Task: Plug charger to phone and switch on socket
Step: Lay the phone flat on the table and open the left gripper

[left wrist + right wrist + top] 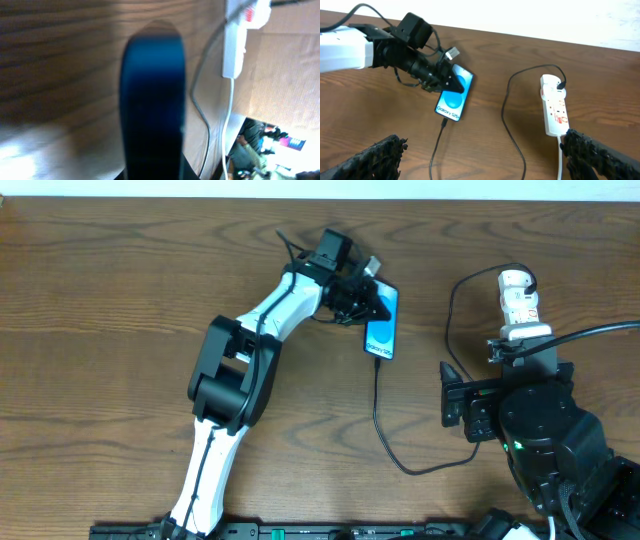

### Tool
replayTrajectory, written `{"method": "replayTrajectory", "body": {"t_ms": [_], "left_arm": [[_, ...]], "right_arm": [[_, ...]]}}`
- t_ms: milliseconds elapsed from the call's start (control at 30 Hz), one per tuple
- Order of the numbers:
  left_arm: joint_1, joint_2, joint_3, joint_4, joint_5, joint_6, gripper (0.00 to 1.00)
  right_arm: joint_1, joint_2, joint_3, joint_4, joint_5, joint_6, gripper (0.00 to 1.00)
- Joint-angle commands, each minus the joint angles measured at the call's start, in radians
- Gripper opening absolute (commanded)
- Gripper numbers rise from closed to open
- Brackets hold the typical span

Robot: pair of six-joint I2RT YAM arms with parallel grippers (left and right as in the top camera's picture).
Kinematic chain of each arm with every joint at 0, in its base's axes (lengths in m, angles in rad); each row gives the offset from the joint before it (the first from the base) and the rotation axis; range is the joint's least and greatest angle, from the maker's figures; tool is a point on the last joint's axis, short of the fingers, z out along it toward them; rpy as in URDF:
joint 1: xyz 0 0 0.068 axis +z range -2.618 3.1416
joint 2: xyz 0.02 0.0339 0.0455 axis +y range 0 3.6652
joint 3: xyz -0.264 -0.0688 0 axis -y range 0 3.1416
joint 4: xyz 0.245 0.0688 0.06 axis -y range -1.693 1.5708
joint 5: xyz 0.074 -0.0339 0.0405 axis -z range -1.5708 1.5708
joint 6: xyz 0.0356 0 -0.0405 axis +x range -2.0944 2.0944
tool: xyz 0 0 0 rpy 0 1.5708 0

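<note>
Wooden table (120,280), left end effector (451,80) closed atop phone (452,102), right end effector (482,145) open

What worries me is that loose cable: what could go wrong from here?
The left gripper grips the phone; shifting it could pull the charger tip out. The open right gripper hangs by the socket; a skewed push may slide it instead of switching it on.
</note>
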Motion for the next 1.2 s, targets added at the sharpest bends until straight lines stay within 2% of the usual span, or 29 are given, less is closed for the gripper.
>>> {"method": "replayTrajectory", "body": {"t_ms": [0, 200, 367, 467, 500, 567, 600, 867, 1167], "left_arm": [[0.016, 0.008, 0.024, -0.002, 0.030, -0.056, 0.07], [0.011, 0.008, 0.024, -0.008, -0.088, -0.085, 0.08], [0.006, 0.008, 0.013, -0.021, -0.104, -0.084, 0.08], [0.001, 0.008, -0.003, -0.044, -0.165, -0.084, 0.08], [-0.002, 0.008, -0.008, -0.066, -0.202, -0.085, 0.14], [-0.006, 0.008, -0.011, -0.105, -0.224, -0.085, 0.17], [-0.008, 0.008, -0.011, -0.122, -0.224, -0.084, 0.22], [-0.008, 0.008, -0.011, -0.198, -0.311, -0.084, 0.38], [-0.008, 0.008, -0.011, -0.290, -0.467, -0.072, 0.47]], "right_arm": [[-0.006, 0.000, 0.010, 0.000, 0.035, 0.015, 0.99], [-0.006, 0.013, 0.010, 0.002, 0.034, 0.048, 0.99], [-0.006, 0.038, 0.010, 0.005, 0.034, 0.064, 0.99], [-0.006, 0.056, 0.010, 0.006, 0.034, 0.071, 0.99], [-0.006, 0.061, 0.010, 0.006, 0.034, 0.071, 0.99], [-0.006, 0.069, 0.010, 0.006, 0.034, 0.078, 0.99], [-0.006, 0.074, 0.010, 0.006, 0.034, 0.078, 0.99], [-0.006, 0.092, 0.010, 0.018, 0.034, 0.086, 0.99], [-0.006, 0.129, 0.010, 0.018, 0.034, 0.136, 0.99]]}}
